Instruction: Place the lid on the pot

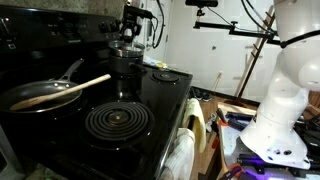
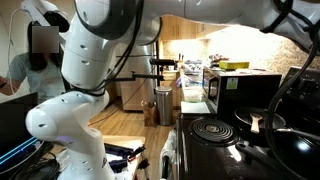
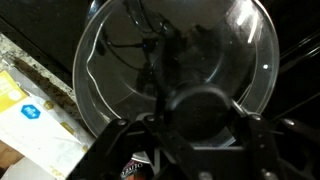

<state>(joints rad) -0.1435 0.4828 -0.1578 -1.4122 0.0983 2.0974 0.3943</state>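
Observation:
In the wrist view the clear glass lid (image 3: 120,70) with its shiny metal rim fills most of the frame. Its dark centre knob (image 3: 200,112) sits between my gripper's (image 3: 200,125) two fingers, which are shut on it. In an exterior view my gripper (image 1: 128,30) hangs over the back of the stove and holds the lid (image 1: 124,46) level, right above the small dark pot (image 1: 125,68). I cannot tell whether the lid touches the pot's rim. The pot is hidden under the lid in the wrist view.
A wide frying pan (image 1: 45,95) with a wooden spoon (image 1: 75,90) stands left of the pot. A black spiral burner coil (image 1: 118,122) lies in front; it also shows in an exterior view (image 2: 212,128). The stove's back panel (image 1: 60,25) rises behind. Clutter lies on the floor beside the stove.

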